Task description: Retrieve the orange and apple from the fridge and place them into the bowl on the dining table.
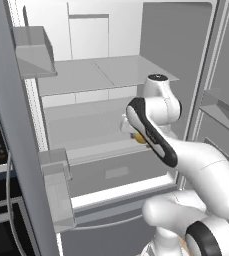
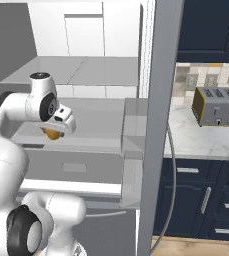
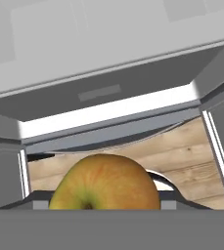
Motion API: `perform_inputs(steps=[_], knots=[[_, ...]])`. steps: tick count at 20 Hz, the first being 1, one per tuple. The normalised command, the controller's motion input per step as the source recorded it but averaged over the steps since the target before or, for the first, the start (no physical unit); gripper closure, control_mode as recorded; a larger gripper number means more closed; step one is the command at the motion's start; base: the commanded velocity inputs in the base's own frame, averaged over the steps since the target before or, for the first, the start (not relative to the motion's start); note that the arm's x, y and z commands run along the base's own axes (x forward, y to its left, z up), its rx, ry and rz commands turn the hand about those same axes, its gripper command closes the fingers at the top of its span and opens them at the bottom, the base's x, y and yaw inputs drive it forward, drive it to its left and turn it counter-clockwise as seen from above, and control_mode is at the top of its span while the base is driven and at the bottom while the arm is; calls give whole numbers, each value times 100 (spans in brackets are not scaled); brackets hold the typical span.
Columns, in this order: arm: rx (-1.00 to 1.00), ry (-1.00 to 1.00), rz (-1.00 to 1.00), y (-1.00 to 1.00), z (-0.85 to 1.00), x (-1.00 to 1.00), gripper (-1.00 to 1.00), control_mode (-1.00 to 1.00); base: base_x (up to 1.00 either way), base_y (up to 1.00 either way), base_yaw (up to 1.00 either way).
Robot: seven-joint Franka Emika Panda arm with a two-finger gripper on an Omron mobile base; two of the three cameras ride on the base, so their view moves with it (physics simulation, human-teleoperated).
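Left base view: both doors of the fridge (image 1: 111, 75) stand open, white shelves bare as far as I can see, and my arm reaches over the lower shelf; a sliver of yellow-orange fruit (image 1: 140, 138) peeks from behind my wrist, just at the shelf's front edge. Right base view: the same fruit, the apple (image 2: 51, 133), sits tucked under my gripper (image 2: 56, 131), clear of the shelf surface as far as I can judge (the hand hides the contact). Hand view: the apple (image 3: 105, 183), yellow with an orange blush and stem dimple toward the camera, sits right between my fingers, the fridge's lower drawer front and wooden floor beyond it. My jaws stand about half apart, closed onto the apple's sides, so I read this as a hold on it. Progress, as I judge it: the apple is picked but not yet carried out; the trip to the dining table and the drop into the bowl remain, and the orange has likely been fetched already, its whereabouts unknown to me here.
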Motion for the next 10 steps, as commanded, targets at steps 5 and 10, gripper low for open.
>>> perform_inputs(steps=[5,10], knots=[[0,-6,0,-23,19,-72,100,-100,0,0,0],[0,-18,0,-11,-2,0,100,-100,0,0,0]])
